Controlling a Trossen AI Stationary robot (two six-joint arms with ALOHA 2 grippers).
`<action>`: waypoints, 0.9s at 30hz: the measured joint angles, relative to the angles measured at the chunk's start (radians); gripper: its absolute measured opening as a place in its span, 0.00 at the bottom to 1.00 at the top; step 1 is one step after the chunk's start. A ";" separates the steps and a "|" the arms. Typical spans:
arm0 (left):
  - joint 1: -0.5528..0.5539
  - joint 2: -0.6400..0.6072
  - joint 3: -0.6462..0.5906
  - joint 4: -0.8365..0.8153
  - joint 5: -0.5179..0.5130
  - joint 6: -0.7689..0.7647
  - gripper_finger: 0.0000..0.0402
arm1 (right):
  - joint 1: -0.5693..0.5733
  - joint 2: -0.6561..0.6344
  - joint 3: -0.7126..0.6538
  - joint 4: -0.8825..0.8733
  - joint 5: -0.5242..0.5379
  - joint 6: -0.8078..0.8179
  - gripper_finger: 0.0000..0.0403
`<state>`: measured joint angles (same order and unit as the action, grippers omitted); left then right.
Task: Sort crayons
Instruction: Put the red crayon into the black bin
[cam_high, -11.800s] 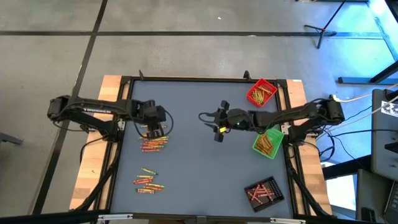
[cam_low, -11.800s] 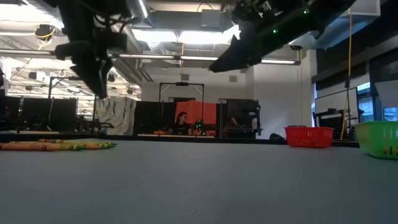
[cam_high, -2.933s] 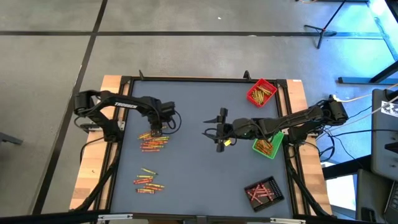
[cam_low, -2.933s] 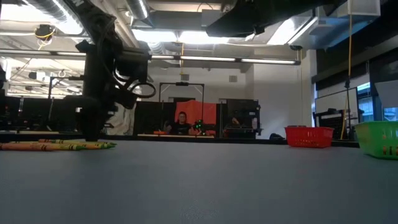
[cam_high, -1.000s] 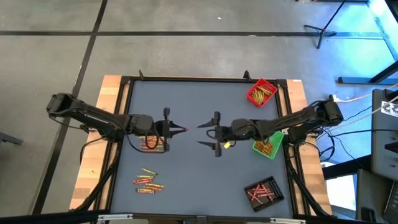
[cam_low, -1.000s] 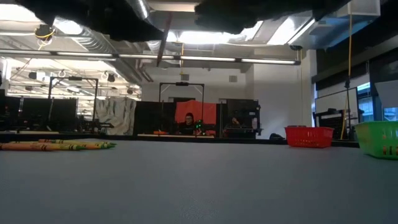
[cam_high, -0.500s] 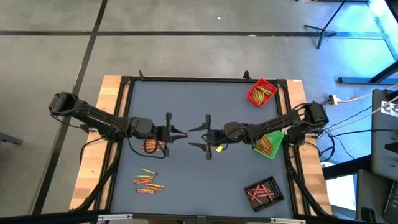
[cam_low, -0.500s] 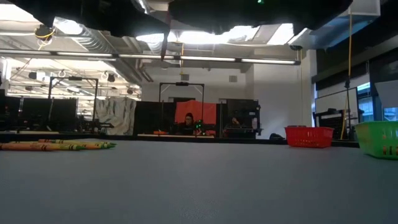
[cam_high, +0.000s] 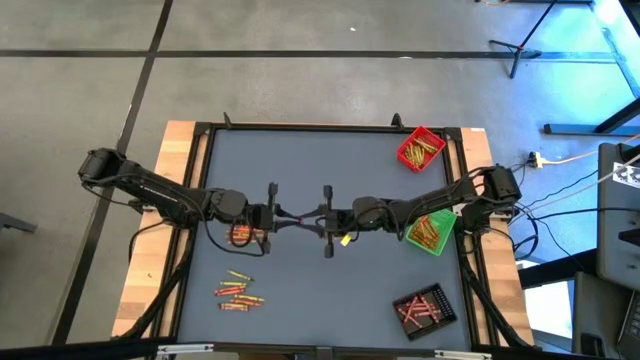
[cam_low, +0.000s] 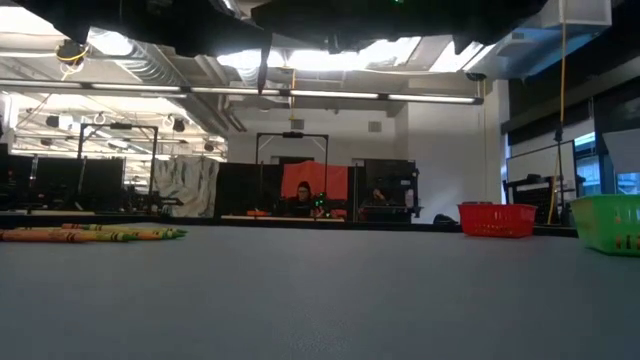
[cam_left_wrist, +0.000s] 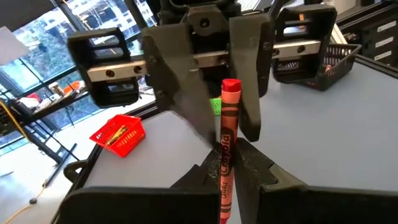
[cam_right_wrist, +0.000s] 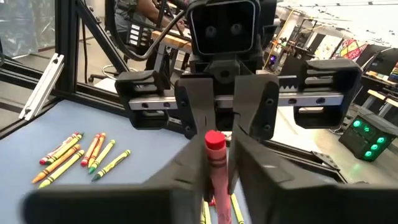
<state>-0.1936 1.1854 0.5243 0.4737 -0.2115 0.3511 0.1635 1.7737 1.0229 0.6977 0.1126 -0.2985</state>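
Bench (cam_high: 330, 170): grey top, dark frame.
Left gripper (cam_high: 293, 217): above mid-bench, jaws closed on one red crayon (cam_left_wrist: 227, 146).
Right gripper (cam_high: 312, 220): facing the left one, tip to tip, jaws pinching the same red crayon.
Trays on the right side: green (cam_high: 432, 229), red (cam_high: 419, 148), black (cam_high: 423, 308).
Loose crayons (cam_high: 239, 289): scattered group on the bench's left side; another cluster (cam_high: 241, 235) under the left arm.

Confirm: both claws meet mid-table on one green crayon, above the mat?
Not green. The crayon is red, as the left wrist view shows. Otherwise right: the left claw and right claw meet mid-table on it, above the mat.
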 joint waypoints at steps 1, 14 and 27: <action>0.001 0.000 0.000 0.000 -0.002 0.000 0.01 | 0.000 0.000 0.000 -0.001 0.000 0.000 0.13; 0.008 0.000 0.000 -0.018 -0.005 -0.032 0.21 | 0.000 -0.004 0.000 -0.049 0.051 -0.043 0.07; -0.071 -0.143 0.001 -0.231 -0.217 -0.027 0.32 | 0.077 -0.152 -0.001 -0.367 0.275 -0.076 0.09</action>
<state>-0.2647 1.0420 0.5251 0.2430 -0.4289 0.3241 0.2401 1.6215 1.0218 0.3310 0.3872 -0.3747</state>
